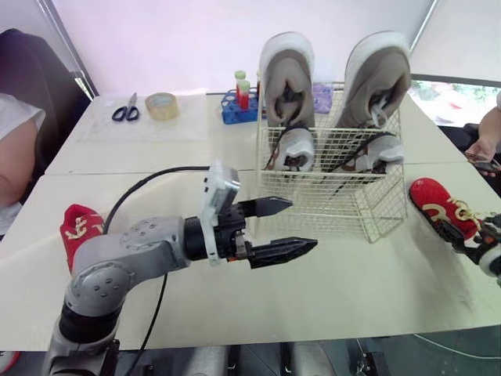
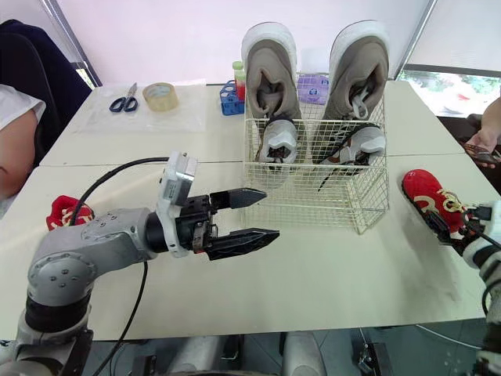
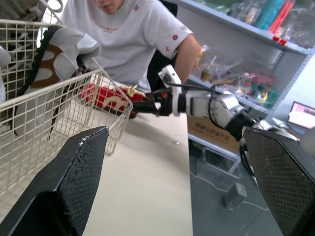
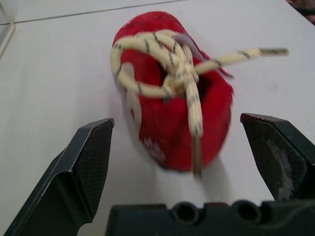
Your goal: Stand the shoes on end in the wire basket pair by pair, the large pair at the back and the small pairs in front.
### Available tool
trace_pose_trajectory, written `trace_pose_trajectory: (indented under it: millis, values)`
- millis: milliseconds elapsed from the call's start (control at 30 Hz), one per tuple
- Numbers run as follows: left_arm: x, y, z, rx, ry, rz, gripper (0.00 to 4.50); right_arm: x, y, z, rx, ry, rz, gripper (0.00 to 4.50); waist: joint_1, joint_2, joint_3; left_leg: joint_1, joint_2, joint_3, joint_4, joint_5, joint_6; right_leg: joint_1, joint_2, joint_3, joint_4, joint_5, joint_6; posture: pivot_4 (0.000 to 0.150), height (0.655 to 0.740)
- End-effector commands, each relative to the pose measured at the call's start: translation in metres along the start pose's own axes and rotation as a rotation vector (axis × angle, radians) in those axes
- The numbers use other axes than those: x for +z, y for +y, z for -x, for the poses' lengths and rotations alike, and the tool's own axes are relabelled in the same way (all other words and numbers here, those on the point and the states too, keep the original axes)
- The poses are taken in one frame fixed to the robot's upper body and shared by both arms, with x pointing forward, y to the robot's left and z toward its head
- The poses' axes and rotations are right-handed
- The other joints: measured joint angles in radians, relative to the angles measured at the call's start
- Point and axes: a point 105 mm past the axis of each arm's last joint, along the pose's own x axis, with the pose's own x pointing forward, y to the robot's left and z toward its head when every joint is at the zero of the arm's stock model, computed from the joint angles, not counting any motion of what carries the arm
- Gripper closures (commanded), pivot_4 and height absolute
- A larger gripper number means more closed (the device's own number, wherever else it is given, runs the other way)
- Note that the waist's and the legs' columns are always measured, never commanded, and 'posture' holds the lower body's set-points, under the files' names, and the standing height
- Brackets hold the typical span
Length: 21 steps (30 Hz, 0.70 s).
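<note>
While the right tool (image 4: 177, 118) stands wide open and holds nothing, its two fingers flank a red shoe (image 1: 442, 205) that lies on the bench (image 1: 313, 305) just right of the wire basket (image 1: 329, 213), and we judge the grasp is not yet made. Trouble could start there: the cream laces sprawl loose over the shoe, so a closing finger may pinch a lace and not the body, and the shoe would then swing or drop on the way up. A dangling lace could also snag the basket wire on the way in. Room is tight too — the large pair (image 1: 288, 78) stands on end at the back and a small grey pair (image 1: 296, 149) in front of it, so a careless entry might knock those over. The left tool (image 1: 304, 225) hovers over the bench near the basket's front wall, fingers parted and empty; it sits close to the way in, and the arms could crowd each other. The other red shoe (image 1: 80, 227) lies well apart on the left, partly hidden behind the left arm, so we cannot tell how it rests. The right tool is cut off at the edge of both eye views, but the wrist view shows that its fingers do not touch the shoe.
</note>
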Motion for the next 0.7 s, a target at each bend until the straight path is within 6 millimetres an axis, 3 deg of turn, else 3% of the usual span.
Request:
trace_pose_trajectory:
  millis: [33,133,233,300,433,500,600,667,700]
  values:
    - [0.006,-0.009,0.0,-0.012,-0.008,-0.04,0.02,0.009,-0.01,-0.014,-0.042,-0.034,0.006,0.0,0.0,0.0,0.0,0.0,0.0,0.0,0.0,0.0,0.0,0.0,0.0,0.0,0.0,0.0,0.0,0.15,0.74]
    - [0.006,-0.007,0.002,0.015,0.0,-0.056,0.02,0.001,0.001,-0.029,0.004,-0.015,0.0,0.0,-0.002,0.0,0.0,0.0,0.0,0.0,0.0,0.0,0.0,0.001,0.0,0.0,0.0,0.0,0.0,0.15,0.74]
    - [0.006,-0.006,0.006,0.033,0.013,-0.062,0.0,-0.002,0.009,-0.037,0.023,-0.015,0.002,0.9,-0.004,0.0,0.0,0.001,0.0,0.0,0.0,0.001,0.0,0.001,0.001,0.0,0.0,0.0,0.0,0.15,0.74]
    - [0.006,-0.005,0.01,0.042,0.024,-0.068,0.0,-0.004,0.012,-0.041,0.026,-0.012,0.012,1.74,-0.009,-0.001,0.0,0.002,0.0,0.0,0.0,0.001,0.0,0.002,0.001,0.0,0.0,0.0,0.0,0.15,0.74]
    - [0.01,0.002,0.017,0.061,0.048,-0.095,0.0,-0.005,0.012,-0.043,0.008,-0.03,0.027,3.05,-0.012,-0.003,0.001,0.017,0.0,0.0,-0.002,-0.002,-0.002,0.017,0.0,0.0,-0.003,0.0,-0.001,0.15,0.74]
    - [0.017,0.009,0.024,0.077,0.053,-0.118,0.0,0.019,0.008,-0.04,-0.025,-0.133,0.032,3.23,-0.012,-0.003,0.001,0.017,0.0,0.0,-0.001,-0.002,-0.002,0.018,0.0,0.0,-0.003,0.0,-0.001,0.15,0.74]
    - [0.035,0.025,0.038,0.113,0.027,-0.129,0.0,0.077,0.011,-0.032,-0.056,-0.343,0.056,3.23,-0.011,0.002,0.004,0.016,0.0,0.0,-0.001,-0.002,-0.002,0.015,0.0,0.0,-0.002,0.0,-0.001,0.15,0.74]
    - [0.051,0.038,0.049,0.138,-0.008,-0.126,0.0,0.123,0.026,-0.023,-0.055,-0.487,0.081,3.23,-0.012,0.006,0.006,0.014,0.0,0.0,-0.002,-0.001,-0.002,0.013,0.0,0.0,-0.001,0.0,-0.001,0.15,0.74]
    - [0.063,0.042,0.055,0.138,-0.035,-0.123,0.0,0.155,0.033,-0.013,-0.043,-0.583,0.111,3.23,-0.013,0.008,0.008,0.014,0.0,0.0,-0.002,-0.001,-0.002,0.012,0.0,0.0,-0.001,0.0,0.0,0.15,0.74]
